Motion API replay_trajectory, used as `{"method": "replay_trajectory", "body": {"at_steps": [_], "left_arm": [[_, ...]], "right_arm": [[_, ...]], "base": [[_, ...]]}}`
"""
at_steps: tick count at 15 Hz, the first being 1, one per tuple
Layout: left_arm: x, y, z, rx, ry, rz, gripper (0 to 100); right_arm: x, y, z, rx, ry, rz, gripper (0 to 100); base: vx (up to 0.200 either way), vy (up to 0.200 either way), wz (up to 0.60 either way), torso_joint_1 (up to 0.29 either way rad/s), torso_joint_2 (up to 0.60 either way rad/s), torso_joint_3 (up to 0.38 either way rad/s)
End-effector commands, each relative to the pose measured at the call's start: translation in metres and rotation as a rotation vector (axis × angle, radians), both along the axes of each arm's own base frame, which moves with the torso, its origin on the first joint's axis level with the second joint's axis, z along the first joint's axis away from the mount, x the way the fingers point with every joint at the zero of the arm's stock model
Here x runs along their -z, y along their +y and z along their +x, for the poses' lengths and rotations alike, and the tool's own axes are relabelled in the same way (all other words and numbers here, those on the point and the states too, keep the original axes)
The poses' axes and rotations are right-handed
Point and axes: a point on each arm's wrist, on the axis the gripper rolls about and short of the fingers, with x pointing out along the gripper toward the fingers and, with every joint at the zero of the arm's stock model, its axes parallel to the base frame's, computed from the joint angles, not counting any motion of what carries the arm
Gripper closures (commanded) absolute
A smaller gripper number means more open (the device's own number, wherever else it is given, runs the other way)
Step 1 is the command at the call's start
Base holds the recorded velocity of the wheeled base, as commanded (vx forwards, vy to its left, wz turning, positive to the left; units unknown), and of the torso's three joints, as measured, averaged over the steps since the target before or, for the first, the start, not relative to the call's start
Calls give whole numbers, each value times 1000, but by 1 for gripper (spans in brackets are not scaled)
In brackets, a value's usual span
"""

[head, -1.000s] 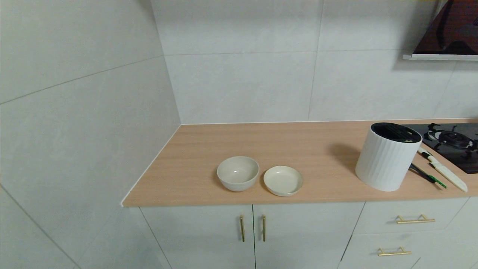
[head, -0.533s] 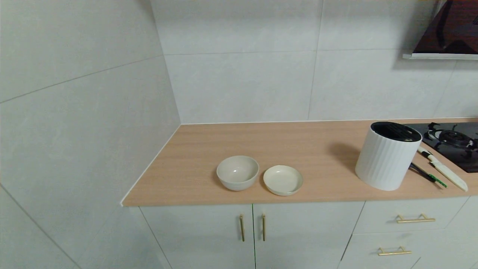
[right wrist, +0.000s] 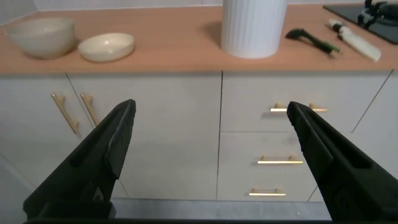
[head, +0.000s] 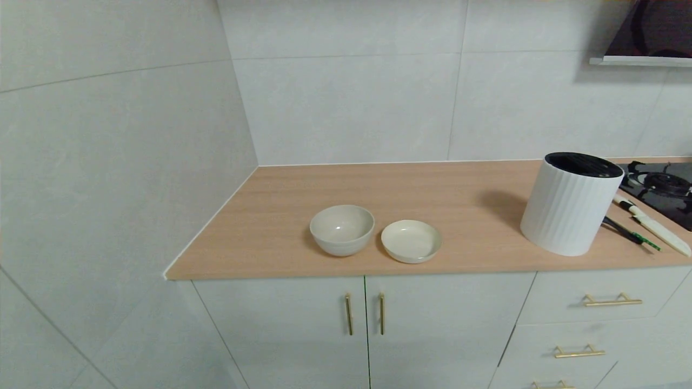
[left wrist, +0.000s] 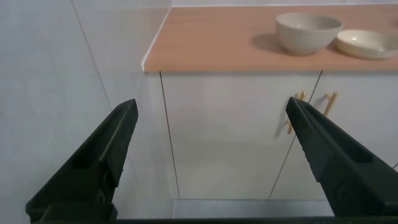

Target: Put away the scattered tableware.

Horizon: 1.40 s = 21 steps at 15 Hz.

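A deep cream bowl (head: pixel 341 229) and a shallow cream dish (head: pixel 411 241) sit side by side near the front edge of the wooden counter (head: pixel 432 189). To their right stands a white ribbed holder (head: pixel 571 204) with a black slotted top. Beside it lie a white-bladed knife (head: pixel 654 231) and a black and green utensil (head: pixel 631 235). My left gripper (left wrist: pixel 211 149) hangs open below counter height, facing the cabinet; the bowl (left wrist: pixel 309 32) and dish (left wrist: pixel 367 43) are above it. My right gripper (right wrist: pixel 211 149) is open too, low before the cabinets, with the holder (right wrist: pixel 252 26) and knife (right wrist: pixel 354 41) above.
A black gas hob (head: pixel 662 189) occupies the counter's far right, under a range hood (head: pixel 643 38). Tiled walls close the left side and back. Below the counter are double doors with gold handles (head: pixel 365 313) and drawers (head: pixel 611 300).
The head view has shifted: everything sits slightly higher in the frame and more of the cabinets shows, so the camera moved. The tableware itself has not moved.
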Motion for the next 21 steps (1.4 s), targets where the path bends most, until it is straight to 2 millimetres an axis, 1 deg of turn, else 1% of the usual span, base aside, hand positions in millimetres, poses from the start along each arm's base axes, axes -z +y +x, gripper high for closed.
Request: {"method": "replay_trajectory", "body": {"at_steps": [1, 5, 10, 21], "left_arm": [[0, 0, 0, 0, 0, -1, 0], [0, 0, 0, 0, 1, 1, 0], [0, 0, 0, 0, 1, 1, 0], [0, 0, 0, 0, 1, -1, 0]], "right_arm": [[0, 0, 0, -1, 1, 0, 0], [0, 0, 0, -1, 1, 0, 0], [0, 0, 0, 0, 1, 0, 0], [0, 0, 0, -1, 1, 0, 0]], "base": [[0, 0, 0, -256, 559, 305], [0, 0, 0, -235, 522, 290], [0, 0, 0, -109, 251, 145], [0, 0, 0, -192, 475, 278]]}}
